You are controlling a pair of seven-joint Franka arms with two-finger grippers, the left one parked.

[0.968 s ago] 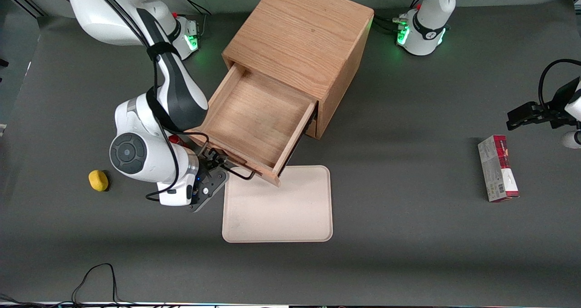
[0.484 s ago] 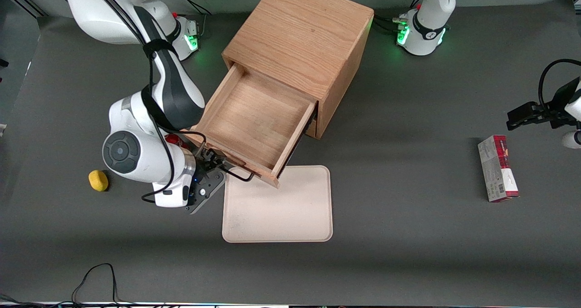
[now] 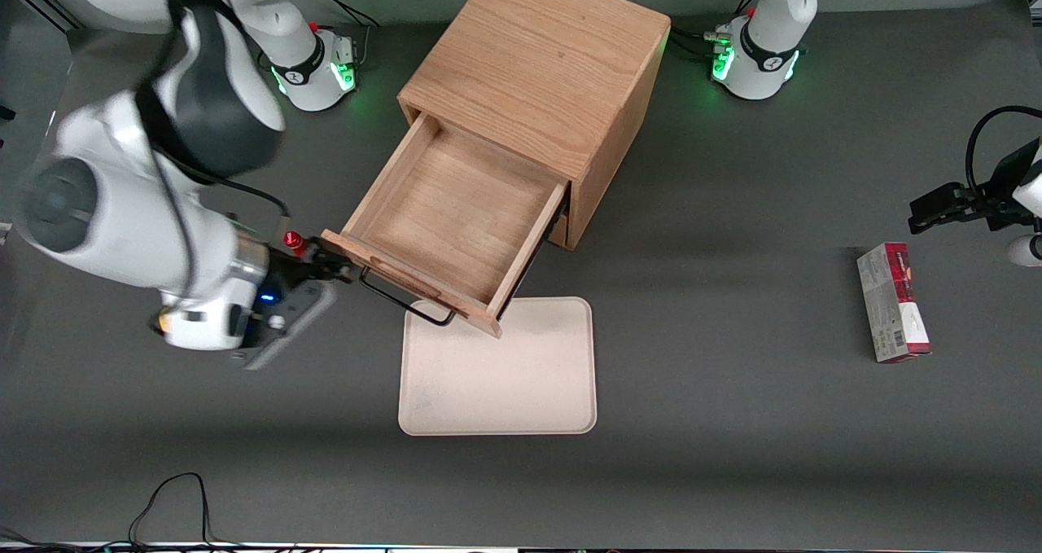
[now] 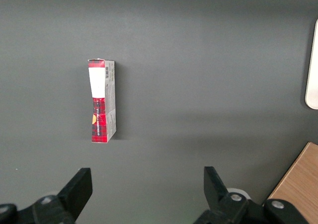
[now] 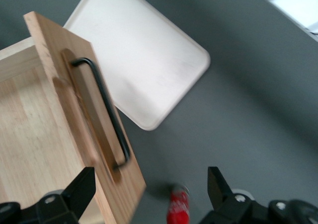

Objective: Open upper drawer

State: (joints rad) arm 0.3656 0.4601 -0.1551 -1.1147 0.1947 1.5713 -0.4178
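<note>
No words, brand names or numbers can be read anywhere. The printed items are a red bottle with white lettering and a red, white and grey carton (image 3: 893, 302) lying flat on the table toward the parked arm's end; in the left wrist view the carton (image 4: 102, 100) shows a white label panel with a small barcode at its 12 o'clock end and faint vertical print on the red section, all too small to make out. The gripper (image 3: 330, 270) hangs at the corner of the upper drawer (image 3: 444, 223); neither carries any legible marking.
</note>
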